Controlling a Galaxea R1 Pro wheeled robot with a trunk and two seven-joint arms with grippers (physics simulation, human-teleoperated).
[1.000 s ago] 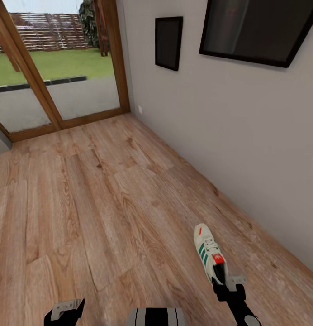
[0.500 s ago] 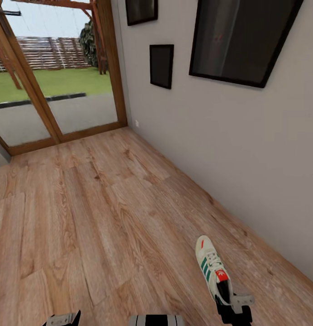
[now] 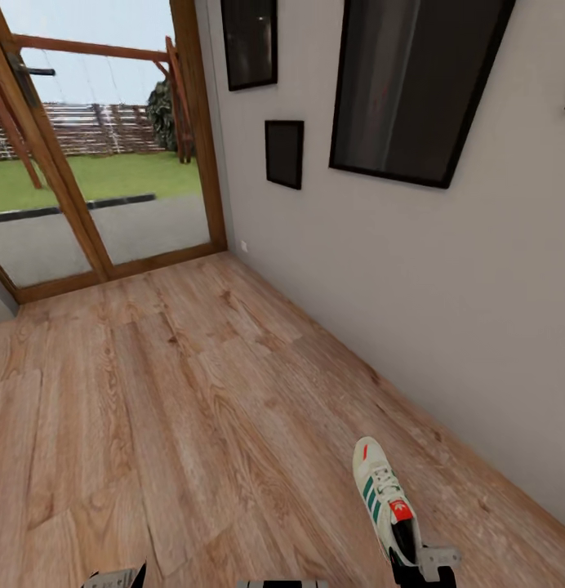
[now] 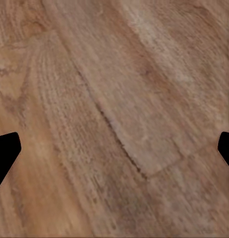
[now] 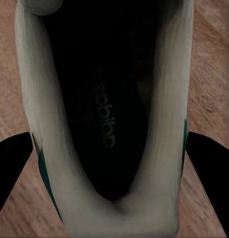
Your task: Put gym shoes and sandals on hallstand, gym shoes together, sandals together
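At the bottom edge of the head view, near 5 o'clock, the right claw [image 3: 419, 563] reaches forward and holds one gym shoe [image 3: 383, 500] by its heel end. The shoe points away from the robot, toe toward 12 o'clock, slightly leaning to 11. It is white with green side stripes and an orange-red tongue patch. Only the tip of the right arm shows, dark, with a grey finger beside the heel. In the right wrist view the camera looks straight into the dark opening of the gym shoe [image 5: 107, 124], and the two dark fingers [image 5: 10, 168] stand on both sides of the heel, close against the cream walls, so the claw is narrow and closed on the shoe. Whether the sole touches the corridor floor [image 3: 176, 392] or hangs above it cannot be told.

At about 7 o'clock in the head view, only the top of the left claw [image 3: 113, 578] shows, low beside the trunk. In the left wrist view its two dark fingertips [image 4: 5, 153] sit at opposite edges with bare wood planks [image 4: 119, 114] between them: the left claw is wide and holds nothing.

Farther on, the plank floor runs toward 11 o'clock up to a glass door with a wooden frame [image 3: 197, 122]; grass shows behind it. A grey wall [image 3: 446, 310] runs along the right side, from 4 to 12 o'clock, and carries dark framed pictures [image 3: 413, 90].
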